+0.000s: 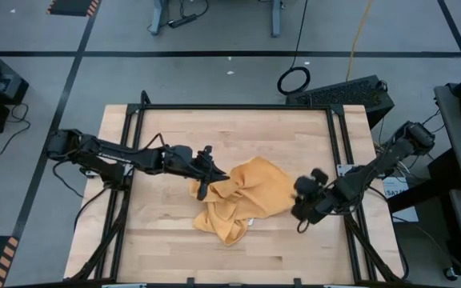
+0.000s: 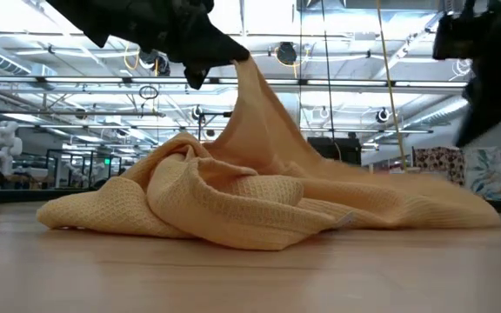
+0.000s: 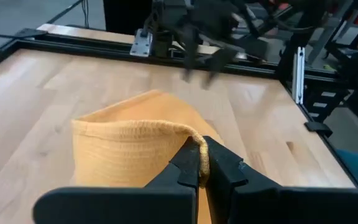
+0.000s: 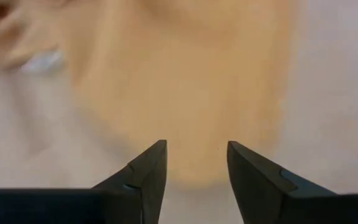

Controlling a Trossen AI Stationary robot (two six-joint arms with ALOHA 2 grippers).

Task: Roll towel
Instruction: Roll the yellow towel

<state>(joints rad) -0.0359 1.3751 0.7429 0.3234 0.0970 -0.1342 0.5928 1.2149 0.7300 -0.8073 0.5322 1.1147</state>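
From above, the towel (image 1: 242,200) lies crumpled in a heap near the middle of the table (image 1: 230,132), no clear long axis, though the bunch runs loosely from the near-left up toward the far-right. The left gripper (image 1: 204,186) reaches in from the table's left edge, arm stretched almost level across the wood, jaws pinched on the heap's left side. The right gripper (image 1: 304,210) sits just off the towel's right side, its arm angling in from the right edge.

Down at table height, the left gripper (image 2: 211,61) has a corner lifted high, the towel (image 2: 259,196) tenting up to a peak and spilling down into folds on the table (image 2: 250,278).

Left wrist view: jaws closed tight on the hemmed edge of the towel (image 3: 129,146), left gripper (image 3: 202,168) gripping it above the table (image 3: 36,93).

Right wrist view: right gripper (image 4: 196,163) with jaws apart, nothing between them, pointing down at the towel (image 4: 185,81).
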